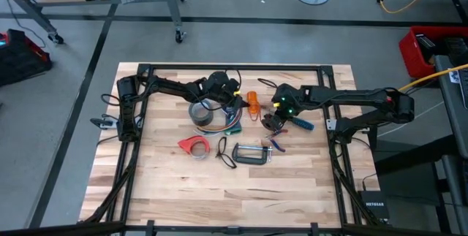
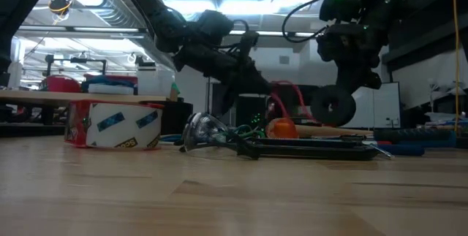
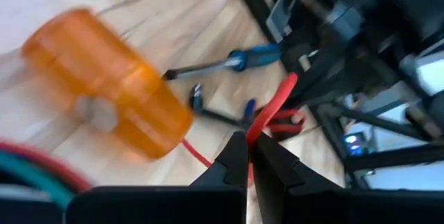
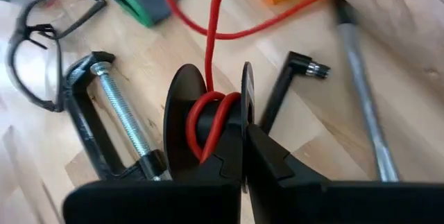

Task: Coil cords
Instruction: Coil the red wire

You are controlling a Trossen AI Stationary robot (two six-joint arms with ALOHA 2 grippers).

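- My left tool [image 3: 248, 156] is clamped on the red cord [image 3: 272, 106] above the bench [image 1: 241, 185].
- My right tool [image 4: 236, 156] is clamped on a black spool [image 4: 186, 113] wound with that cord.

Both arms reach in over the wooden table [image 1: 168, 192], the left gripper [image 1: 232, 96] above the cords [image 1: 223, 123] beside a grey tape roll [image 1: 202, 113]. The right gripper [image 1: 272, 121] hangs near an orange object [image 1: 252, 103]. Nearer, a red tape dispenser [image 1: 194, 145] and a C-clamp [image 1: 252, 153] lie apart.
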